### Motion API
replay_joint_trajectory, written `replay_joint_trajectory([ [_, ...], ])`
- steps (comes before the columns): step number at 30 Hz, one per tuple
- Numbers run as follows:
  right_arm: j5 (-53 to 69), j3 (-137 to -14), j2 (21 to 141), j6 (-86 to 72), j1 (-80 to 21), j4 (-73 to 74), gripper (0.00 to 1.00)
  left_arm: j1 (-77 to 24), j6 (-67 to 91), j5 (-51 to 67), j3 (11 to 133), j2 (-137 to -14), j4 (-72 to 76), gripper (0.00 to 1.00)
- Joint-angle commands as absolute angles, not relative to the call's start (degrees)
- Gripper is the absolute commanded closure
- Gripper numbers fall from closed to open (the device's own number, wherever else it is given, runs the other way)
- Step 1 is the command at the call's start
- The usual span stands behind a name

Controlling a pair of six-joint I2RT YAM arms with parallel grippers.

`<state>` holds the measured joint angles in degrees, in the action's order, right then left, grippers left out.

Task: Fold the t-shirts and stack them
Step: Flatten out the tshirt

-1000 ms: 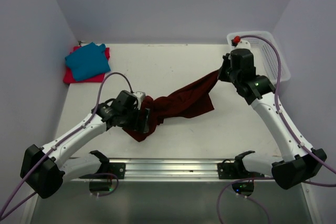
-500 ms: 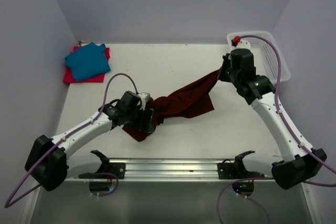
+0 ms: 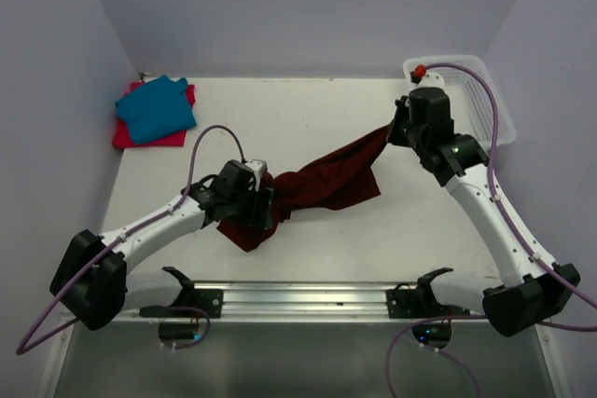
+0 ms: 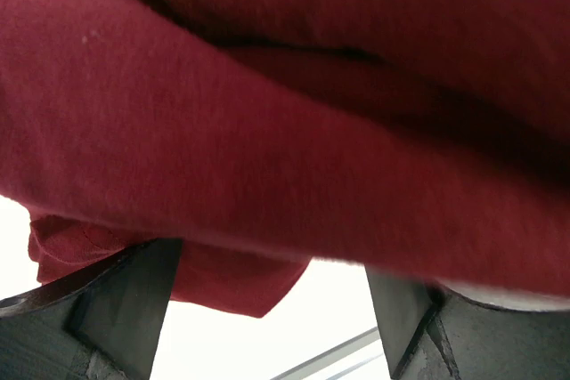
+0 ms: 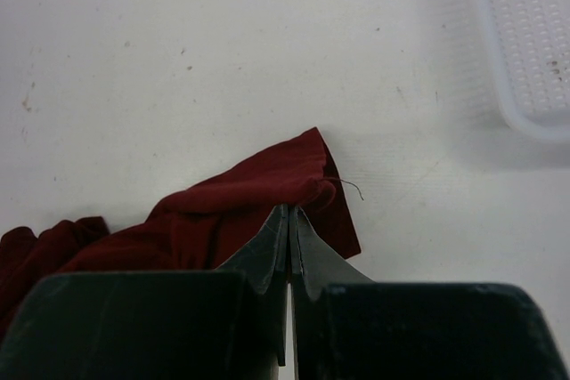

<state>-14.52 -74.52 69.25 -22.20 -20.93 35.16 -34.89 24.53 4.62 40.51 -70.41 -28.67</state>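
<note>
- Top external view: the white mesh basket sits at the far right corner of the tabletop. None of the t-shirts is in it.
- Right wrist view catches a part of the basket, and there only its mesh shows.
- The maroon t-shirt is outside the basket, to its left and nearer to my bases. It stretches as a crumpled band between my two arms.
- My right tool, just left of the basket, is clenched on the upper end of the maroon t-shirt. The fingers meet with the cloth edge pinched at their tips, and that end is lifted off the tabletop.
- My left tool, well to the left of the basket, is at the low, bunched end of the same shirt. Its fingers stand wide apart, with folds of cloth lying over and between them and bare tabletop showing below. They are released, not gripping.
- The teal t-shirt lies folded on top of the red-pink t-shirt, well apart from the basket at the far left corner.
</note>
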Motion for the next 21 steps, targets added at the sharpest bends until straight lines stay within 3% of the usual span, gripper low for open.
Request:
replay_joint_trajectory([
  [1, -16.08, -74.18, 67.33, -21.27, -20.74, 33.57, 1.00, -35.07, 25.31, 2.20, 40.17, -71.54, -24.70, 0.15],
  [8, -16.44, -73.74, 66.80, -21.01, -20.74, 33.75, 1.00, -35.07, 25.84, 1.32, 40.78, -71.54, -23.64, 0.17],
  [14, -16.17, -73.13, 66.88, -21.01, -20.83, 33.49, 1.00, -35.16, 25.84, 0.27, 42.19, -70.23, -23.91, 0.47],
  [18, -16.17, -72.86, 66.71, -21.09, -20.74, 33.49, 1.00, -35.16, 25.84, 0.26, 42.45, -70.22, -24.17, 0.52],
  [21, -16.35, -72.77, 66.71, -21.01, -20.66, 33.49, 1.00, -35.16, 26.02, 0.18, 42.45, -70.05, -24.26, 0.61],
])
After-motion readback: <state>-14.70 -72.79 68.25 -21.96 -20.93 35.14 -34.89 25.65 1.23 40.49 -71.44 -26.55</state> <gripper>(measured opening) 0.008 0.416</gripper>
